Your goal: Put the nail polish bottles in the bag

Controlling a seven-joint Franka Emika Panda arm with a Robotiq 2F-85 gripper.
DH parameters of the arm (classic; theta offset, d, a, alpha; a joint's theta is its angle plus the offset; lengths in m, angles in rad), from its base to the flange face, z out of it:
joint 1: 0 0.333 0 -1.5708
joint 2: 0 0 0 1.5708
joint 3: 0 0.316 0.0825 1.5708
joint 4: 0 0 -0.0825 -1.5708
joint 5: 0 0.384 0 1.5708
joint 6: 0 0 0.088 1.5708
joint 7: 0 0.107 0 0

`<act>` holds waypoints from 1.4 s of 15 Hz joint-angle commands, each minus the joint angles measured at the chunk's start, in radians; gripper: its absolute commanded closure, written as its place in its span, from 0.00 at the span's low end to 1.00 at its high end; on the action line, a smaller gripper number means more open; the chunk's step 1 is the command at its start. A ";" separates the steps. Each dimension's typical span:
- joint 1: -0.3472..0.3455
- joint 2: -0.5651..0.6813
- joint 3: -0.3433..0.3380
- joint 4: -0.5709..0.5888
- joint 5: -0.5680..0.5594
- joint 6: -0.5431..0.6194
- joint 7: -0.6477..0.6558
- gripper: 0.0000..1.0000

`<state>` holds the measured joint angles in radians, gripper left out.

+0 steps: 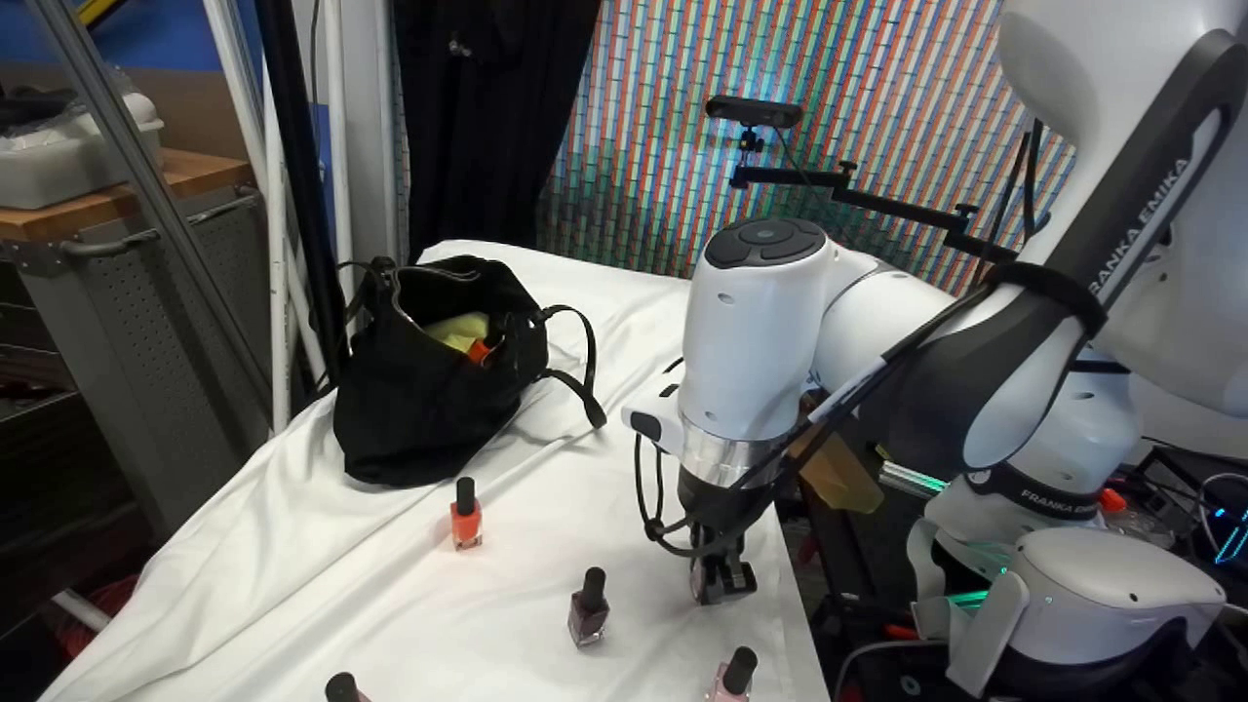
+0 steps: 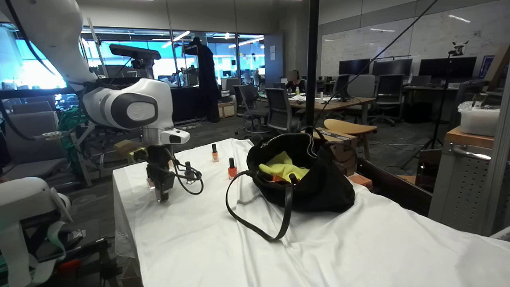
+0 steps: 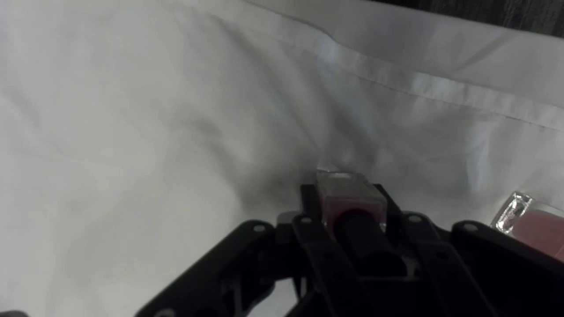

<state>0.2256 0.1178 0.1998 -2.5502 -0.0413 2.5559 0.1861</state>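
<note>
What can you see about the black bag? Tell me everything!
The black bag looks like soft fabric. It sits slouched on the white cloth, its mouth gaping open, with a shiny zip-like edge on part of the rim. Of its thin black looped handles, one droops onto the cloth. Inside, yellow-green material and something orange show; I can't see the bottom.

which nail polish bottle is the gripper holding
The black-capped bottle of reddish pink polish: it alone is clamped in the black gripper; the pink glass bottle at the wrist view's right sits ungripped.
</note>
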 commanded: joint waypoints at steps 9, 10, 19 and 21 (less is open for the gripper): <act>-0.096 -0.157 -0.088 0.116 -0.295 -0.061 0.206 0.84; -0.112 -0.156 -0.095 0.137 -0.335 -0.055 0.234 0.84; -0.190 -0.056 -0.150 0.312 -0.584 0.088 0.482 0.84; -0.187 -0.010 -0.168 0.353 -0.626 0.127 0.522 0.84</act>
<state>0.0364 0.0315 0.0543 -2.2778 -0.5985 2.6218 0.6352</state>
